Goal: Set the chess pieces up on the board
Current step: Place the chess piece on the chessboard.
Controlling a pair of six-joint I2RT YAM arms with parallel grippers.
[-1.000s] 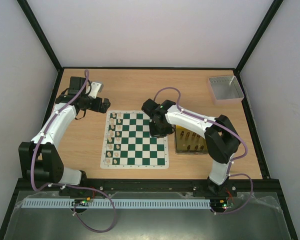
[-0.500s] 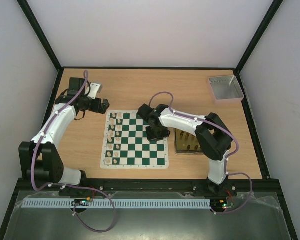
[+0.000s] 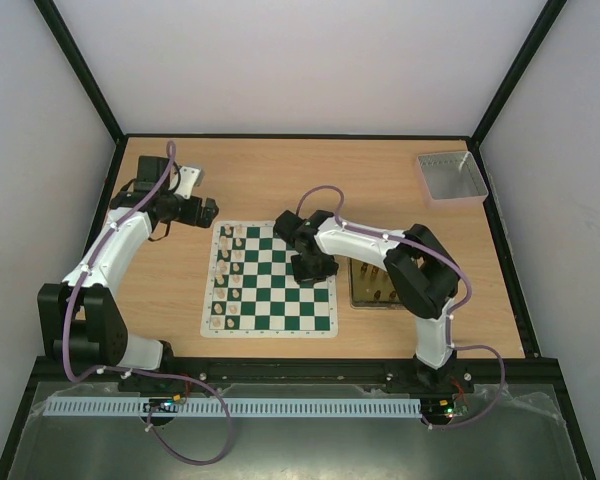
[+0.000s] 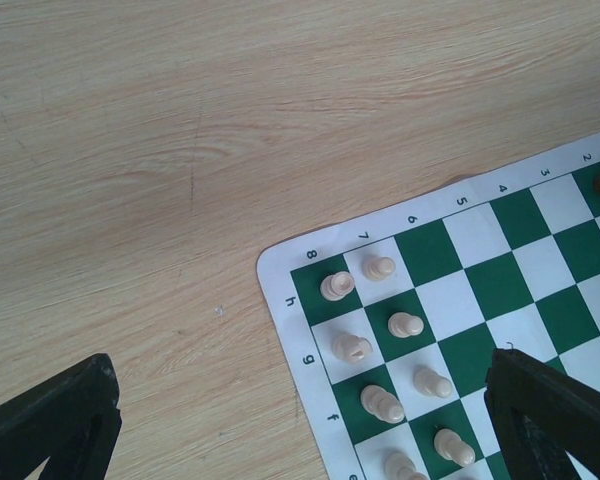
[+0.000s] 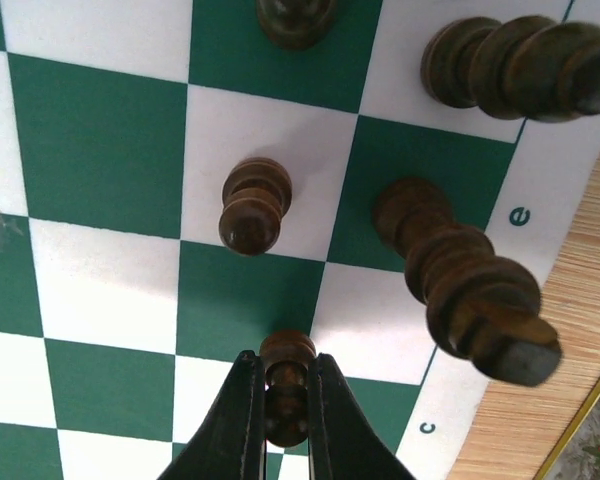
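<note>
The green-and-white board lies mid-table. Cream chess pieces stand in its two left columns and show in the left wrist view. My right gripper is over the board's right side. In the right wrist view it is shut on a dark brown pawn, held upright just over or on the squares; I cannot tell which. Another dark pawn and taller dark pieces stand close by. My left gripper is open and holds nothing, beside the board's far left corner.
A gold tin with more pieces sits right of the board, partly hidden by the right arm. A grey tray stands at the far right corner. Bare wood lies left of the board.
The right arm has come down a little over the board's right columns, gripper staying shut. The left arm has not moved.
</note>
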